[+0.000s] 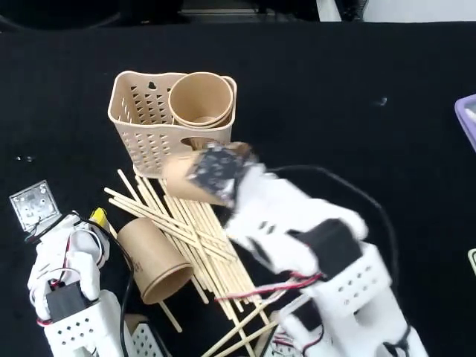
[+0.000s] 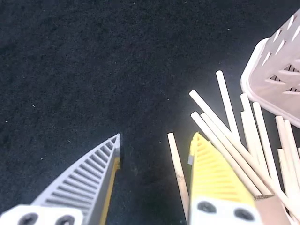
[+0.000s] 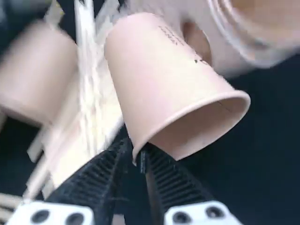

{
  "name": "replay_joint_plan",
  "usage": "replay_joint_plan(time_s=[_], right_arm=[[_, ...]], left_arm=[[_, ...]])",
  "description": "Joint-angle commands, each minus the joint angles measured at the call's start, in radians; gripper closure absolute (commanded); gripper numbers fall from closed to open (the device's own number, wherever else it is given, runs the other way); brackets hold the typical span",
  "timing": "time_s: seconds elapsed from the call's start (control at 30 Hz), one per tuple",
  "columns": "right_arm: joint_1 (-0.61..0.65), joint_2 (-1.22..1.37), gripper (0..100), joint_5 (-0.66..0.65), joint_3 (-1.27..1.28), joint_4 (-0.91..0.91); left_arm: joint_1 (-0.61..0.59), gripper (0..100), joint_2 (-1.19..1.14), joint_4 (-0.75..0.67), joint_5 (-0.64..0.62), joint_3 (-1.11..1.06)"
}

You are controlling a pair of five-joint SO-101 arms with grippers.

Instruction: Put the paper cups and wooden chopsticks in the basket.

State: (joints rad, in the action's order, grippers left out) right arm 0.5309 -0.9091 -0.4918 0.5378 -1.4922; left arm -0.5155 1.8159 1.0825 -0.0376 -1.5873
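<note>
A beige basket (image 1: 141,130) stands at the back left with a paper cup (image 1: 201,98) inside it. Just in front of the basket my right gripper (image 3: 136,157) is shut on the rim of a second paper cup (image 3: 164,98), which is lifted and tilted above the wooden chopsticks (image 1: 193,234); from above, that cup (image 1: 182,178) shows beside the basket wall. A third cup (image 1: 152,260) lies on its side by the chopsticks. My left gripper (image 2: 157,138) stands open low over the cloth at the chopsticks' (image 2: 234,136) ends, with one stick (image 2: 178,168) between its fingers.
A small grey square plate (image 1: 33,204) is mounted on my left arm. A purple object (image 1: 467,119) pokes in at the right edge. The basket's wall (image 2: 276,79) is close to my left gripper. Black cloth spreads to the right and the back.
</note>
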Motion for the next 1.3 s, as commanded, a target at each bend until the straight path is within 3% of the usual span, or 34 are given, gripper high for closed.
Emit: replay_joint_plan(time_s=[0.0, 0.2, 0.37, 0.67, 0.87, 1.1, 1.27], right_arm=[[-0.267, -0.031, 98.8, -0.193, -0.058, -0.152], [-0.603, -0.028, 98.8, -0.488, -0.054, -0.265], [-0.77, 0.033, 98.8, -0.592, 0.012, -0.133], [-0.704, 0.2, 97.4, -0.571, 0.145, 0.061], [-0.557, 0.208, 81.8, -0.384, 0.154, 0.104], [-0.364, 0.208, 90.0, -0.313, 0.225, 0.187], [-0.367, 0.2, 98.6, -0.313, 0.185, 0.172]], left_arm=[[-0.005, 76, 0.006, -0.023, 0.003, 0.008], [-0.005, 76, 0.006, -0.031, 0.003, 0.007], [-0.004, 76, 0.006, -0.037, 0.003, 0.007], [-0.004, 76, 0.006, -0.035, 0.003, 0.007], [-0.004, 76, 0.006, -0.035, 0.003, 0.007], [-0.007, 76, 0.006, -0.035, 0.003, 0.007], [-0.007, 76, 0.006, -0.035, 0.003, 0.007]])
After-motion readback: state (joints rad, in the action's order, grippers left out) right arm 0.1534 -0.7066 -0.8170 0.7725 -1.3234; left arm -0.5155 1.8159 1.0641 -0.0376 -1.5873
